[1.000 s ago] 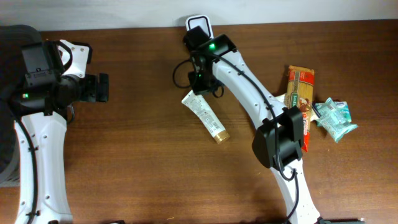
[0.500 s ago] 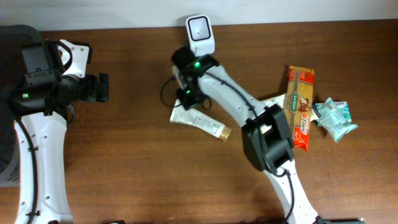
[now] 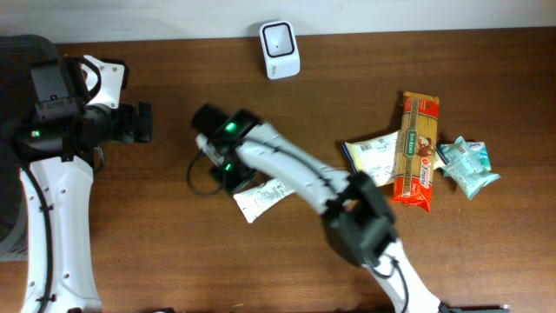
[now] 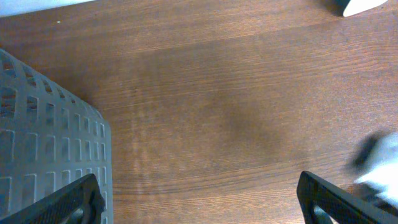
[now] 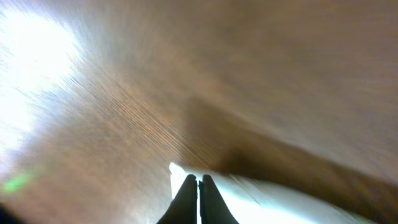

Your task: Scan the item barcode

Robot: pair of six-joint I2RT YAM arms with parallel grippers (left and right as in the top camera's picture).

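**Scanning station: grippers and goods on the table**

1. Right gripper (image 3: 239, 184) (image 5: 199, 196): jaws pressed together with no gap showing. In the blurred wrist view they meet on the flat end of a white tube (image 3: 263, 197) (image 5: 261, 199), and from overhead the tube's left end sits under the gripper. The arm reaches far across to the left of centre.

2. Tube: lies nearly flat over the wood, left of the table's middle and tilted slightly, with its free end pointing right. It is well apart from the scanner and nearer than it.

3. Left gripper (image 3: 143, 122) (image 4: 198, 186): jaws spread wide with nothing between them, only bare wood below. It hangs at the far left and points right.

4. Scanner (image 3: 280, 37) (image 4: 364, 5): a small white unit at the far edge, near the centre.

5. Cable (image 3: 200, 178): a black loop just left of the right gripper.

6. Table (image 3: 174, 261): dark brown wood grain.

7. Basket (image 4: 50, 137): grey perforated wall, at the left of the left wrist view.

8. Goods at the right: an orange pasta packet (image 3: 419, 152), upright in the view; a white pouch (image 3: 372, 156) touching its left side; a teal packet (image 3: 469, 165) just to its right.
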